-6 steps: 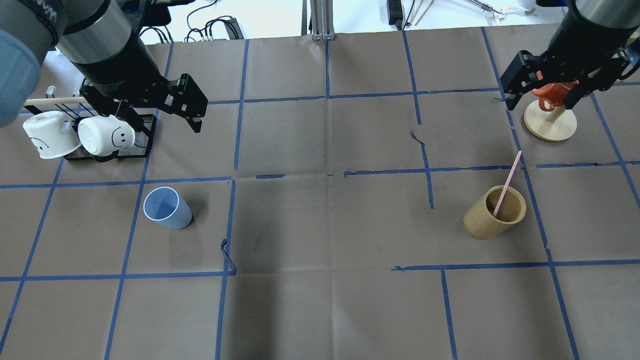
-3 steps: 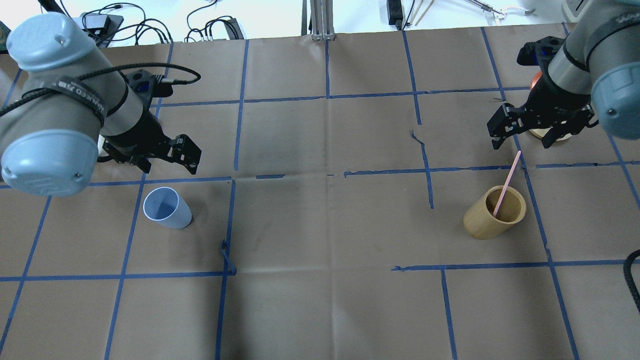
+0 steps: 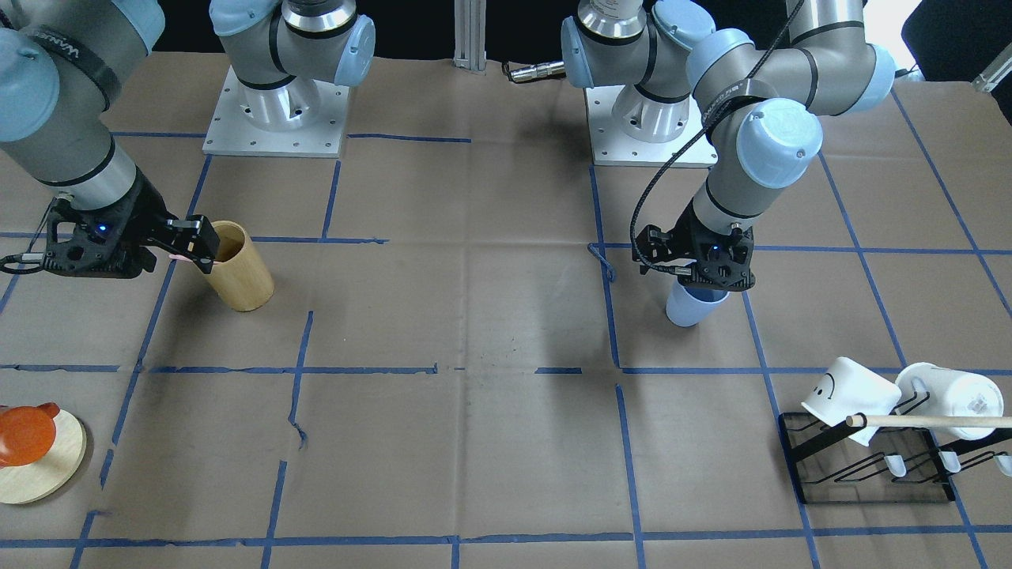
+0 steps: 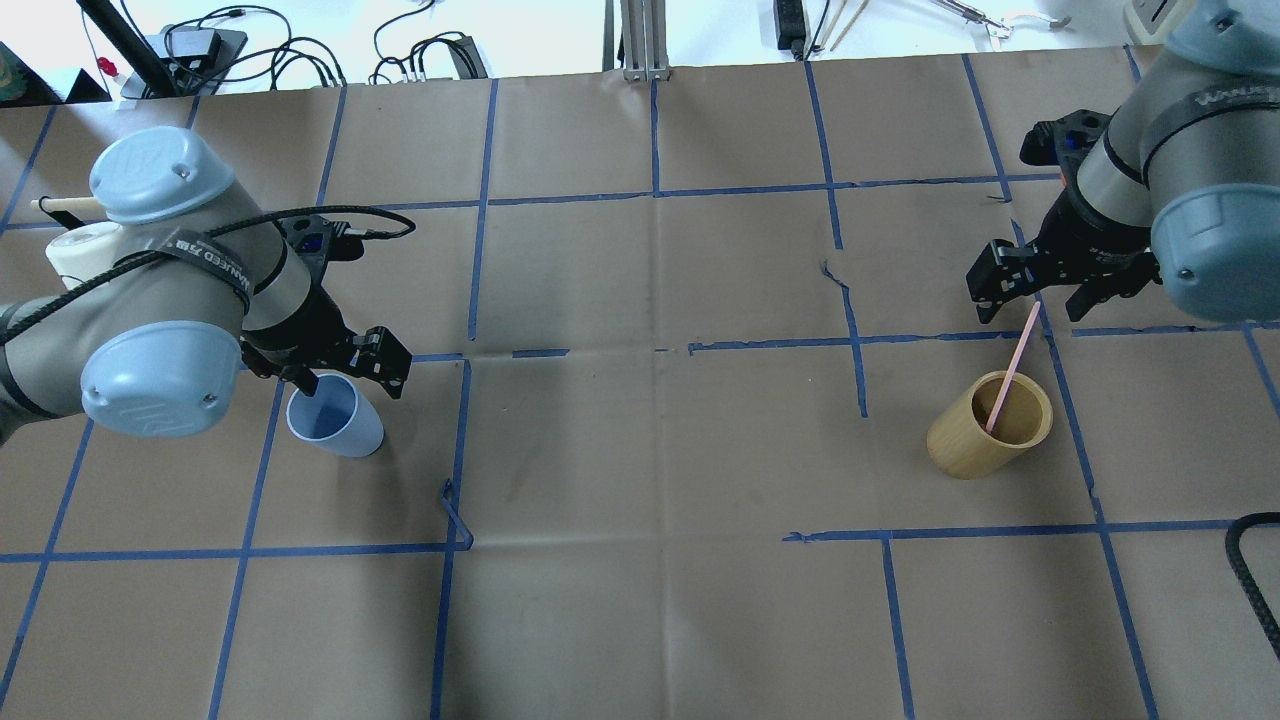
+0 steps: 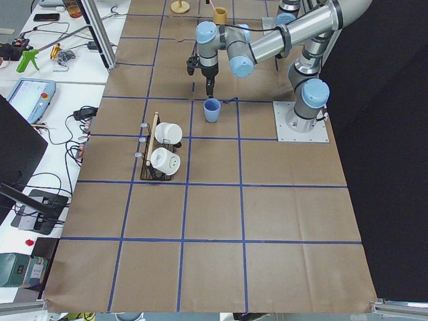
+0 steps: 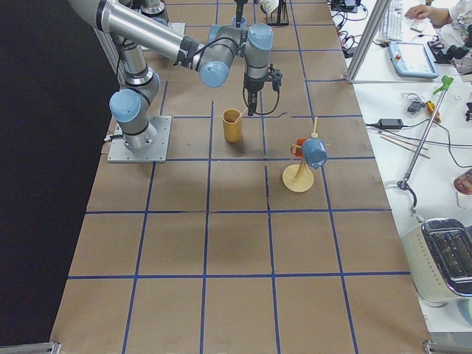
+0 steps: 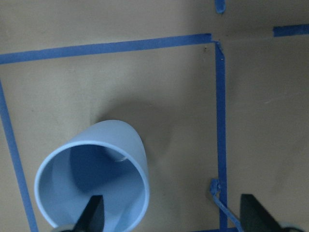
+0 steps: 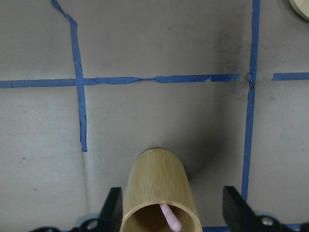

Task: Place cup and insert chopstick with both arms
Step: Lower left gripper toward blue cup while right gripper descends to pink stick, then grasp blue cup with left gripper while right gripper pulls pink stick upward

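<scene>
Cup (image 4: 335, 420), blue and open end up, is standing on the brown paper on my left side. My left pincer (image 4: 350, 371) is hanging spread over its rim, and the wrist view is showing one finger (image 7: 94, 215) over the opening and the other outside the wall. Across the table, the pink chopstick (image 4: 1012, 365) is leaning in the bamboo holder (image 4: 985, 430), its top end poking up between the spread fingers of my right pincer (image 4: 1033, 300). Farther out, white mugs (image 3: 850, 391) are lying on a wire rack (image 3: 870, 474) and an orange mug (image 3: 24, 435) is sitting on a wooden stand. I am judging the cup to be light: pinching just one wall could tip it or slide it if I close off-centre. The chopstick is thin and slanted, so a loose grip may let it slip, or a skewed pull may topple the holder.
</scene>
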### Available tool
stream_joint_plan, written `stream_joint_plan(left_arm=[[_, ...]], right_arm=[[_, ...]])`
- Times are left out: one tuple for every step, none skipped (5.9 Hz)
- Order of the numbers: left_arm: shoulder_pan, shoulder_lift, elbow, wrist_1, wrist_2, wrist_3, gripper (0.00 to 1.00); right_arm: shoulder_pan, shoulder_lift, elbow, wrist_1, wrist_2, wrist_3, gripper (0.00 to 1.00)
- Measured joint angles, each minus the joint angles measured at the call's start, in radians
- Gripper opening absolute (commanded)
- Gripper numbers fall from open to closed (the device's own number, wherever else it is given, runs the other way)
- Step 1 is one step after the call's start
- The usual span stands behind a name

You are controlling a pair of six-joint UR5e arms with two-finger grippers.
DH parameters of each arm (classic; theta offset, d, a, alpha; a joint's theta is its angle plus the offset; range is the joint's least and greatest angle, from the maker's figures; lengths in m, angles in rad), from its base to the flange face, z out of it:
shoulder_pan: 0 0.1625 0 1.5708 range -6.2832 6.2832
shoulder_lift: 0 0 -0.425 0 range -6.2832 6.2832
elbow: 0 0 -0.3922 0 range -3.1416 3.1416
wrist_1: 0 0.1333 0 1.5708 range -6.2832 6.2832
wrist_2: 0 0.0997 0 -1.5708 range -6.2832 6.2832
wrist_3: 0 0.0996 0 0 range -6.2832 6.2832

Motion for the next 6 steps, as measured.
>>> stream_joint_plan(left_arm=[[0.002, -0.015, -0.012, 0.01, 0.001, 0.001, 0.38], [0.002, -0.033, -0.014, 0.015, 0.001, -0.001, 0.22], [0.001, -0.045, -0.013, 0.018, 0.001, -0.002, 0.13], [0.001, -0.047, -0.008, 0.019, 0.002, -0.004, 0.12], [-0.005, -0.045, 0.006, 0.016, 0.005, -0.025, 0.12], [-0.031, -0.049, 0.039, 0.01, 0.005, -0.094, 0.12]], right_arm=[[0.0, -0.001, 0.0, 0.017, -0.002, 0.0, 0.18], [0.0, -0.004, 0.001, 0.04, -0.003, 0.0, 0.09], [0.0, -0.007, -0.002, 0.061, -0.004, 0.0, 0.08], [0.0, -0.01, -0.016, 0.076, -0.004, -0.001, 0.08], [0.001, -0.013, -0.055, 0.111, -0.004, -0.001, 0.08], [0.004, -0.014, -0.137, 0.193, -0.001, -0.001, 0.08]])
